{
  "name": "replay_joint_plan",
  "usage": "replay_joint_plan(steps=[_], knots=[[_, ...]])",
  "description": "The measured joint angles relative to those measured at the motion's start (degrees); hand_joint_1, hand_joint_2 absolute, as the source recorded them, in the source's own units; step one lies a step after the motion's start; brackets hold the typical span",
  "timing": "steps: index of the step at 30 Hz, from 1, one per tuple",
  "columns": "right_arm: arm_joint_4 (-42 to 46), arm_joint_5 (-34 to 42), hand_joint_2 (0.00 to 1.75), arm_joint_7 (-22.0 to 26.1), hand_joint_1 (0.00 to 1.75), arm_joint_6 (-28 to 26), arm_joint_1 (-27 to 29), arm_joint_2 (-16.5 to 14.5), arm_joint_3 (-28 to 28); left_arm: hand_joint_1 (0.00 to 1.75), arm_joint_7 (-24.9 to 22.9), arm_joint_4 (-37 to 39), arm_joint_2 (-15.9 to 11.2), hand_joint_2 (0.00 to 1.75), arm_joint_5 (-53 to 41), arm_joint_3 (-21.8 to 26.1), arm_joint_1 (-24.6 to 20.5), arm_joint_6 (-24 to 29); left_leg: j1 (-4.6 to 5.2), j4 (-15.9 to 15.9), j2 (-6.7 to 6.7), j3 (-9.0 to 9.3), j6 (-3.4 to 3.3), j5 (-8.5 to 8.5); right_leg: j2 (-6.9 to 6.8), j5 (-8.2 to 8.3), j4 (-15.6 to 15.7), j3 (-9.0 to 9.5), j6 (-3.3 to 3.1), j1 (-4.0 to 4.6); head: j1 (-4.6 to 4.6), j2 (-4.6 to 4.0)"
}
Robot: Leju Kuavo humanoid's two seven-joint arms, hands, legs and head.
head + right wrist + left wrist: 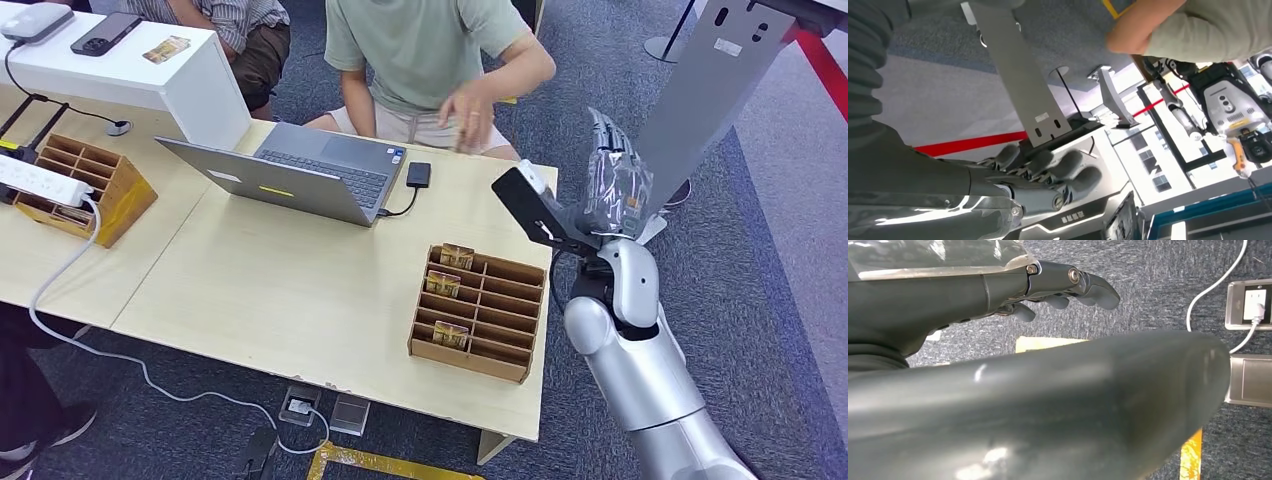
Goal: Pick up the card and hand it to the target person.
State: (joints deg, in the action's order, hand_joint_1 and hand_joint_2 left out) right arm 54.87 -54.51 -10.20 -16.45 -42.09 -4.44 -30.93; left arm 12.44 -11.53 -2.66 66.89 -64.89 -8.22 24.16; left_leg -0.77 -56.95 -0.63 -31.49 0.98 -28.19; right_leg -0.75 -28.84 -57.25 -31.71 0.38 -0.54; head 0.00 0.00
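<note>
Your right hand is hanging raised beside the table, fingers upright; you can't tell whether it's pinching a card. Be tilting it toward the person's hand and waiting for their grip before loosening. Left hand is dangling slack, holding nothing. Counting: three cards sitting in the near tray, two trays, one laptop.

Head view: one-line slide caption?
Right robot hand raised beside the table, near the seated person's hand; cards remain in the wooden organizer.
</note>
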Motion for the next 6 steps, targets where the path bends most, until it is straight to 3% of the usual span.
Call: replay_joint_plan(steps=[6], knots=[[9.02,9.23,1.75,4.64,0.00,-1.89,6.44,1.58,-1.24,0.00,-0.94,-0.07,0.68,0.00,0.75,1.15,0.10,1.40,-0.01,0.04,0.13,0.01,-0.01,0.00,-0.12,-0.03,0.05,0.06,0.00,0.01,0.00,0.00]])
